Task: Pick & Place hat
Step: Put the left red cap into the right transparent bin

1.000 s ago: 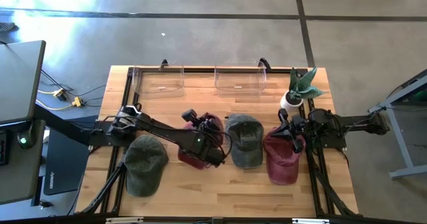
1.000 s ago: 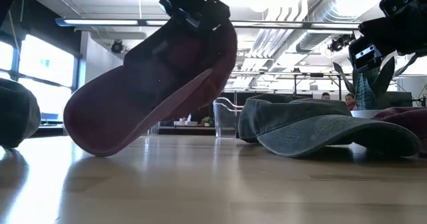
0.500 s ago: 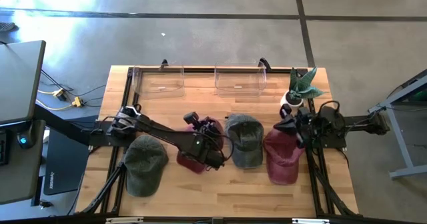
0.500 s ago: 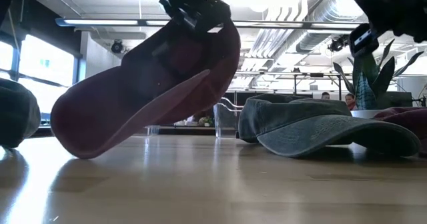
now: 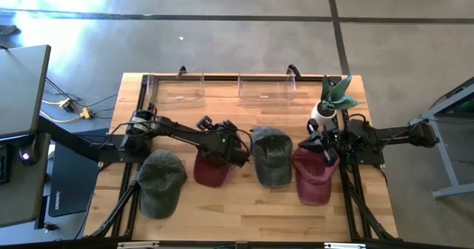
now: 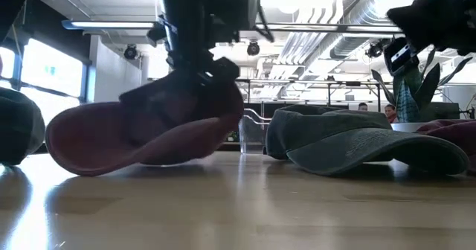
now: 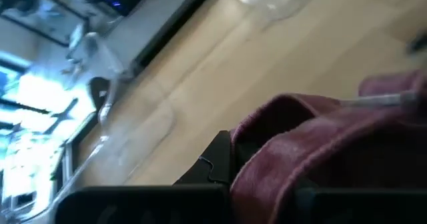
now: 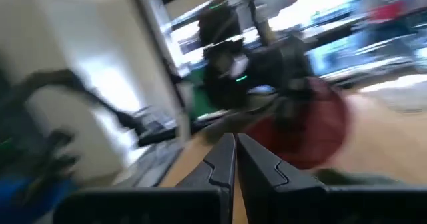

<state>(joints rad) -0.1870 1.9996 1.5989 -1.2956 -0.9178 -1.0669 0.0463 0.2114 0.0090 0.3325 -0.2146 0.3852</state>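
maroon cap point(image 5: 209, 169) on the wooden table point(image 5: 244, 212), between olive cap point(image 5: 160, 181) and grey-green cap point(image 5: 271, 156) | left gripper point(image 5: 221, 147) pinching its crown | light, floppy cloth (brim stiffer, better hold) | right gripper point(image 5: 320, 142) pressed together, empty, above second maroon cap point(image 5: 314, 176)

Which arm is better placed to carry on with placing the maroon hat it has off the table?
Left. The left tool is shut on the maroon hat, tilted with one edge near the table. The right tool is shut and empty, over another maroon hat at the right side.
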